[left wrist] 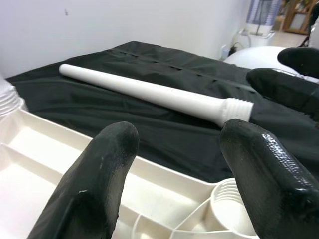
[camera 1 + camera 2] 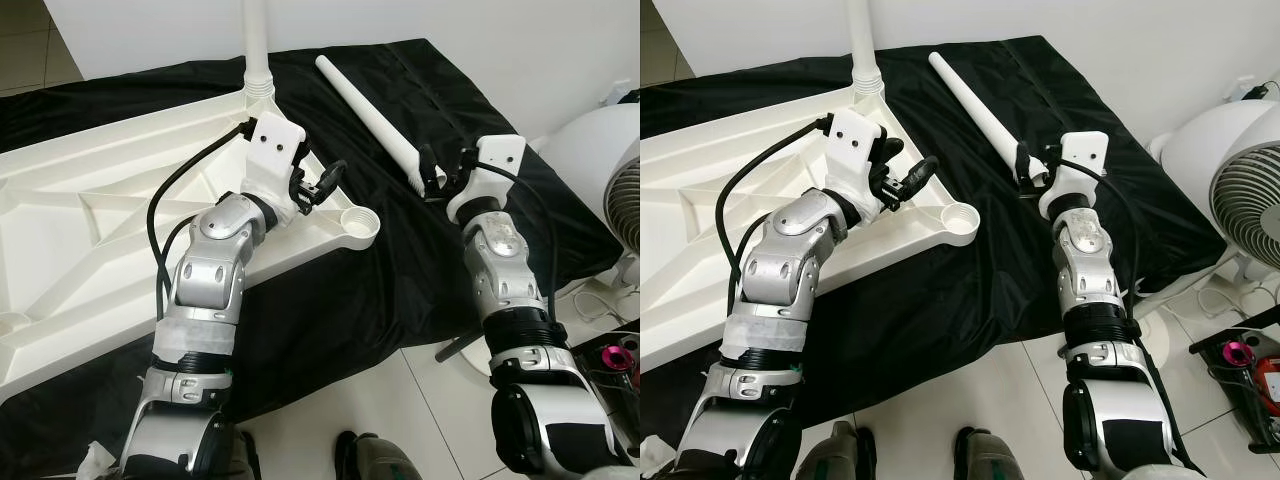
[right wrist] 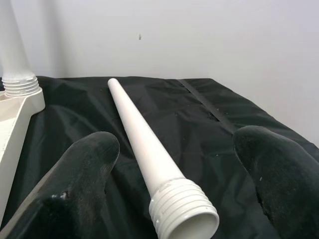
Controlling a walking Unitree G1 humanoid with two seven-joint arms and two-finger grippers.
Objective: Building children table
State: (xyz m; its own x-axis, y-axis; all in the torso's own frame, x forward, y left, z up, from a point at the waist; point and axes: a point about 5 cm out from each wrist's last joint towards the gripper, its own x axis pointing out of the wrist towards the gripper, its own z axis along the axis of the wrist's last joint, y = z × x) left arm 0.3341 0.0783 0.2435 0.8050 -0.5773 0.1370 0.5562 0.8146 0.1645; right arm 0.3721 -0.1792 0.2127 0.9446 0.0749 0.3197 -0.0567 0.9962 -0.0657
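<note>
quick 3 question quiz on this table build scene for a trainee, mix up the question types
1. True or false: the loose white leg lies on the black cloth, and the right gripper has its open fingers on either side of the threaded end.
2. What stands upright in the far corner of the upturned tabletop?
A. a fan
B. a fitted leg
C. a bottle
3. Fill in: the left gripper hovers near the empty corner ____.

Key: 1 true; 2 B; 3 socket
</note>
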